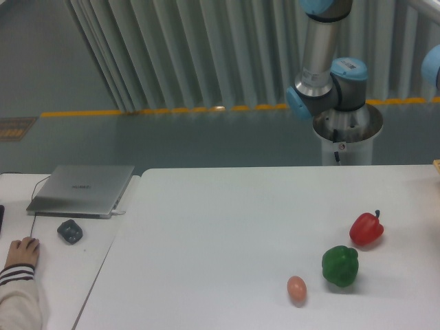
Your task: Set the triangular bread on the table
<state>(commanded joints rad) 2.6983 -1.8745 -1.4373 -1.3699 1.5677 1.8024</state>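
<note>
We see no gripper in the cam view, only arm joints (pixel 323 89) up top, so its state is out of shot. The triangular bread isn't visible either. On the table (pixel 220 234): red pepper (pixel 366 228), green pepper (pixel 340 266), egg (pixel 296 288), all near the right front. Laptop (pixel 82 189) on the side desk (pixel 62 275).

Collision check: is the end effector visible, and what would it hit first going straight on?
Cannot tell: the end effector is out of frame. Only the arm's upper joints show, behind the table. The red pepper, green pepper and egg lie on it, but no heading can be judged.
</note>
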